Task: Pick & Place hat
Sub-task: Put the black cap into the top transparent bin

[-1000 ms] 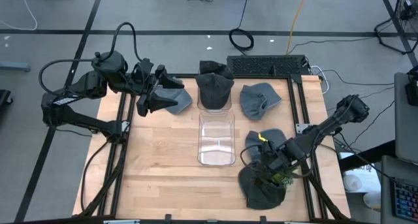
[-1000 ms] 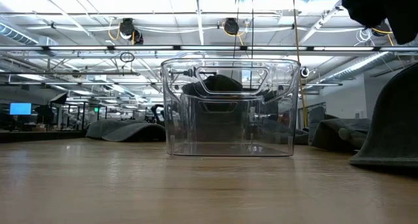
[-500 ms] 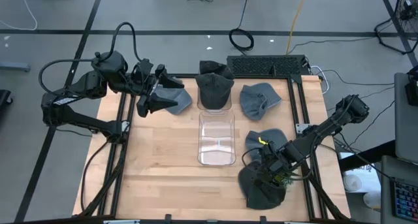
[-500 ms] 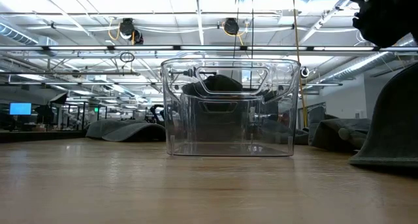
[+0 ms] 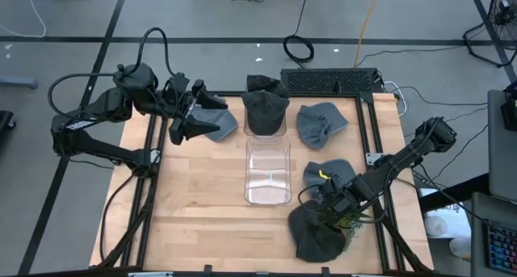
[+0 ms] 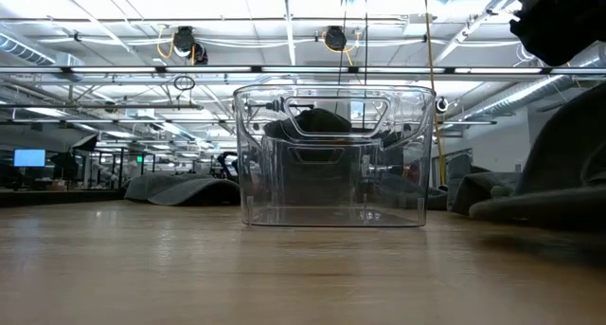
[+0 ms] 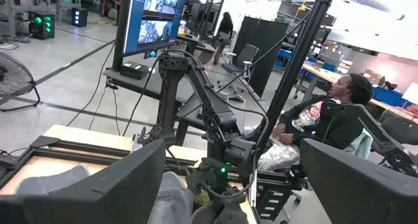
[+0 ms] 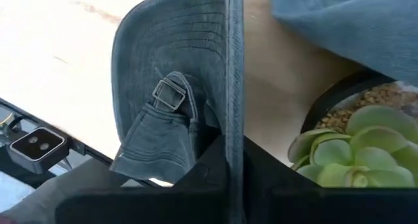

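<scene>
**Right pincer clamps a hat at the near right of the bench**

Wooden boards top the bench point(image 5: 202, 188), which stands on a grey floor crossed with dark lines and cables. From above, a clear bin point(image 5: 267, 172) sits at mid-bench. Along the far edge lie four more hats: one point(image 5: 218, 123) under the left pincer point(image 5: 179, 123), two stacked dark ones point(image 5: 265, 107) just behind the bin, and a grey one point(image 5: 321, 123) to its right. Another grey hat point(image 5: 327, 172) lies near the right arm. The right pincer point(image 5: 327, 216) is down at the near right, on the dark hat point(image 5: 317, 238).

At bench height, the bin point(image 6: 333, 159) fills the centre; the dark hat point(image 6: 559, 183) looms at right, with a hall of ceiling lights behind.

The left wrist shows wide-spread fingers point(image 7: 111, 185) and, beyond, a seated person point(image 7: 326, 123) and a monitor point(image 7: 150, 18).

The right wrist shows fingers point(image 8: 215, 178) pinched shut on the hat's rim point(image 8: 232, 87), beside its strap buckle point(image 8: 168, 93); a potted succulent point(image 8: 356, 142) stands just beside.
</scene>
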### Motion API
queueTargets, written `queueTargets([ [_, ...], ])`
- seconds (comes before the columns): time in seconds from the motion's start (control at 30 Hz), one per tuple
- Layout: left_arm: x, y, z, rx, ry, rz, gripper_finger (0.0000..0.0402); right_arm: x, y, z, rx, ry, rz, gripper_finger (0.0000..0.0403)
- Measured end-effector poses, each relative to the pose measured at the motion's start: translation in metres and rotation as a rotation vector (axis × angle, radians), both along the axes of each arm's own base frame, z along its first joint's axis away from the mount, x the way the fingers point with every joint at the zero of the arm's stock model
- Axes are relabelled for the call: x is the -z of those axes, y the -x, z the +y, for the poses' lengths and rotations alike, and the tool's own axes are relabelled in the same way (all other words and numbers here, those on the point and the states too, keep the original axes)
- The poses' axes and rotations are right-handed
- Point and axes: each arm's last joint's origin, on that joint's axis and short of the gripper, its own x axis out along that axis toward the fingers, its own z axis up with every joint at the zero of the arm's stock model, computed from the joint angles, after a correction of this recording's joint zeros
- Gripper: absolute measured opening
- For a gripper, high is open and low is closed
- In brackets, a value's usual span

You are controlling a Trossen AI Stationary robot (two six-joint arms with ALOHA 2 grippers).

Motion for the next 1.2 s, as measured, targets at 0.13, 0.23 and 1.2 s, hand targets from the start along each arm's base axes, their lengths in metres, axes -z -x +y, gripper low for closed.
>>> queueTargets([
  [0.13, 0.0, 0.0, 0.0, 0.0, 0.0, 0.0, 0.0363, -0.002, 0.0, 0.0, -0.01, -0.011, -0.011, 0.0005],
  [0.23, 0.0, 0.0, 0.0, 0.0, 0.0, 0.0, 0.0363, -0.014, 0.002, -0.001, -0.042, -0.051, -0.064, 0.0003],
  [1.2, -0.004, 0.0, 0.002, -0.085, 0.029, -0.03, 0.0363, -0.143, 0.032, -0.092, -0.098, 0.65, -0.903, 0.0],
])
